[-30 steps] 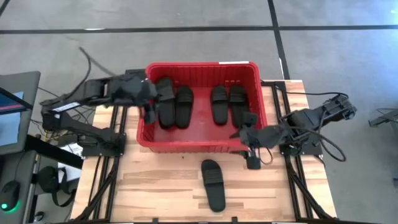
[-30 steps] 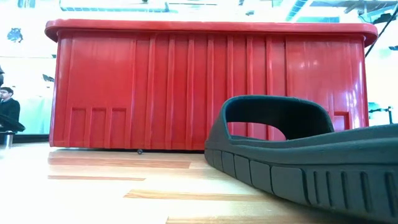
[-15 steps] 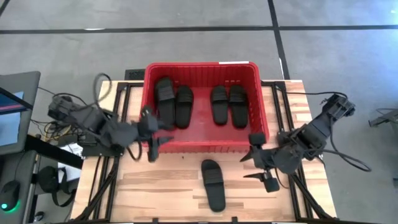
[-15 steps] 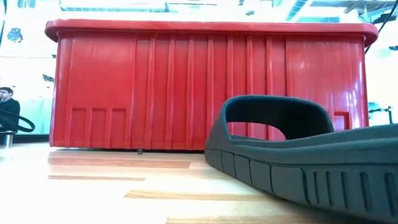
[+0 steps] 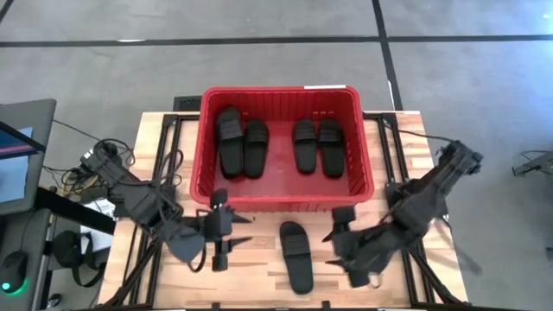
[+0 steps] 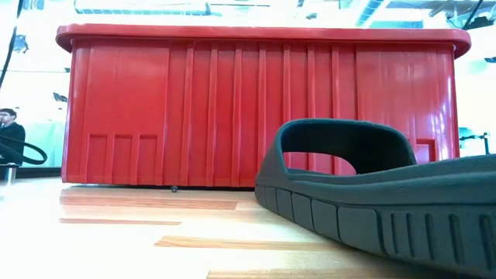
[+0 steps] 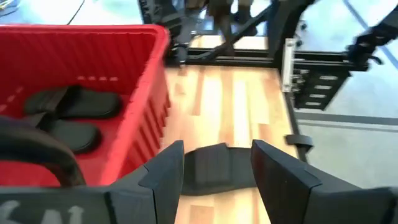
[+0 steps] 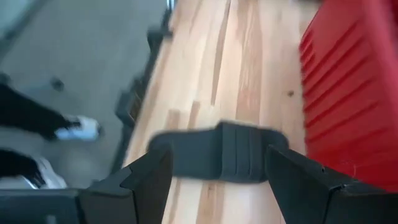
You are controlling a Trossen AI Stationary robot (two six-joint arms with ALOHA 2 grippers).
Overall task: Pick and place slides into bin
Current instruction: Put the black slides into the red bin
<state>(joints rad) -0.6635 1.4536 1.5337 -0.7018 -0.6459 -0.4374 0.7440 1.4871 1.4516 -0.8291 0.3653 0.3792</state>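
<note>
four slides (image 5: 268, 147) in bin (image 5: 281, 200) | one slide (image 5: 297, 256) on table (image 5: 259, 268) before it

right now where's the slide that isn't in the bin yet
In the high view the last slide lies flat on the wooden table, just in front of the red bin, between the left gripper and the right gripper.

Open left gripper (image 7: 214, 174) left of 1 slide (image 7: 217, 169), beside red bin (image 7: 134, 93).
</note>
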